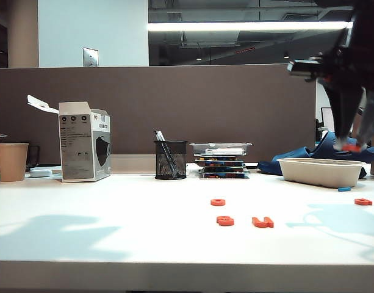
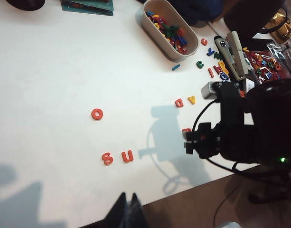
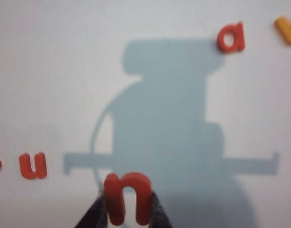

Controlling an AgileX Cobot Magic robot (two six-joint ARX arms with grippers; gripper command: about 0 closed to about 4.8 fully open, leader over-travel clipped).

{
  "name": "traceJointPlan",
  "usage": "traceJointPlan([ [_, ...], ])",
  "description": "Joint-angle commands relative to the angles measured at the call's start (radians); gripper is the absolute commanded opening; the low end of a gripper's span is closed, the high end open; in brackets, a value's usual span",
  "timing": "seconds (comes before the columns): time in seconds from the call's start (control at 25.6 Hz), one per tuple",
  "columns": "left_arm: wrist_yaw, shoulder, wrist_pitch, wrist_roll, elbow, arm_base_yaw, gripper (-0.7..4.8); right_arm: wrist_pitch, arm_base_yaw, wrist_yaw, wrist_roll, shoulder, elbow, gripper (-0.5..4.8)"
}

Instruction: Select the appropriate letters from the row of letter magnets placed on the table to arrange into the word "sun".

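Aloft, the right hand (image 3: 128,209) pinches the n (image 3: 128,197) above the tabletop (image 3: 50,71); s (image 2: 107,158) and u (image 3: 32,165) lie below, aside. A loose pinch could drop it. Left hand (image 2: 127,209): pressed together, idle.

Four small flat orange-red plastic letters lie loose on the broad white table (image 2: 55,61): an s (image 2: 107,158), a u (image 2: 127,156), an o (image 2: 97,114) and an a (image 2: 179,102), and a fifth, an n (image 3: 128,197), is pinched between the fingers of the right gripper (image 3: 128,209). One yellow plastic v (image 2: 192,99) lies beside the a, and one tiny blue piece (image 2: 175,67) lies by the single beige oval tray (image 2: 147,23) heaped with mixed-colour letters too many to count. The exterior view shows one paper cup (image 1: 11,161), one white cardboard box (image 1: 84,141) and one black mesh pen holder (image 1: 170,160); two grippers are counted, the left gripper (image 2: 128,209) being the other.
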Motion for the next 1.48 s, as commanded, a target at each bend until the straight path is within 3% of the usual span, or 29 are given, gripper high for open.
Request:
traceJointPlan([
  [0.04,-0.004,-0.002,0.005,0.005,0.002,0.0,-0.05,0.08,0.036,-0.04,0.053,-0.016,-0.097,0.72],
  [0.23,-0.003,-0.002,0.005,0.005,0.002,0.001,-0.05,0.214,0.114,-0.041,0.111,0.002,-0.169,0.72],
  [0.66,0.004,-0.003,-0.025,0.005,0.002,0.0,-0.05,0.336,0.115,-0.085,0.107,0.191,-0.167,0.72],
  [1.48,0.003,-0.003,-0.04,0.005,0.002,0.0,-0.05,0.251,0.114,-0.087,0.107,0.225,-0.167,0.77],
])
